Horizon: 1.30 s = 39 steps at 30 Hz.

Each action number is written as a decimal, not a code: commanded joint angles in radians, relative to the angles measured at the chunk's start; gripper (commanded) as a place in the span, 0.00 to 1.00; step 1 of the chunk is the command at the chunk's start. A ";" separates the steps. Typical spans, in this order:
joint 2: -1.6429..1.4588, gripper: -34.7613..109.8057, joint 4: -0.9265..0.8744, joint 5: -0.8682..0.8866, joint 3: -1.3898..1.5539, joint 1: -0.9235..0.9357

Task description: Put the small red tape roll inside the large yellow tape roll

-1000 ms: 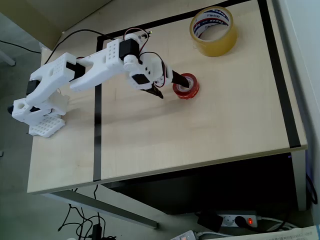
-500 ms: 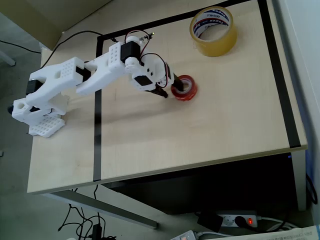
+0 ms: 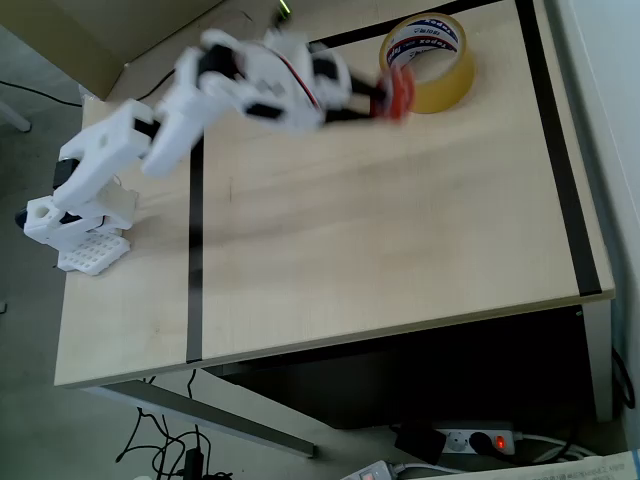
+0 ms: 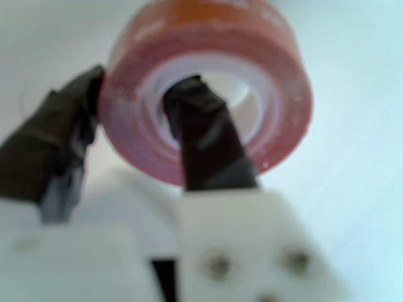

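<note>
The small red tape roll [image 3: 396,93] hangs in the air, blurred by motion, just left of the large yellow tape roll [image 3: 430,62] standing at the table's far right. My gripper [image 3: 385,96] is shut on the red roll. In the wrist view the red roll [image 4: 208,88] is close up: one dark finger [image 4: 204,141] reaches through its white core and the other dark finger [image 4: 60,148] presses on its outer wall at the left. The yellow roll's white core shows blue and red lettering.
The pale wooden table [image 3: 400,240] carries black tape lines [image 3: 193,260] marking a rectangle. The arm's white base [image 3: 75,215] sits at the left edge. A black strip [image 3: 560,170] runs near the right edge, and cables and a power strip [image 3: 470,440] lie on the floor below.
The gripper has lifted the red roll off the table and swung it up and right, from mid-table to beside the yellow roll. The arm is blurred with motion.
</note>
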<state>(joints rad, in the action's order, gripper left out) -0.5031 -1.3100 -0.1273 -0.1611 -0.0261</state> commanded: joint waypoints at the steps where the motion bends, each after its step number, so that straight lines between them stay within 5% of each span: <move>1: -0.318 0.24 0.207 -0.012 0.051 -0.069; 8: -0.296 0.24 0.443 -0.011 0.169 -0.212; 14: -0.172 0.24 0.456 -0.009 0.183 -0.282; 34: 0.101 0.24 0.186 0.054 0.012 -0.245; 39: 0.118 0.33 0.103 0.081 -0.075 -0.252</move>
<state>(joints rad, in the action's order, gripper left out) -0.3083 -1.1735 -0.0629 -0.0982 -0.2684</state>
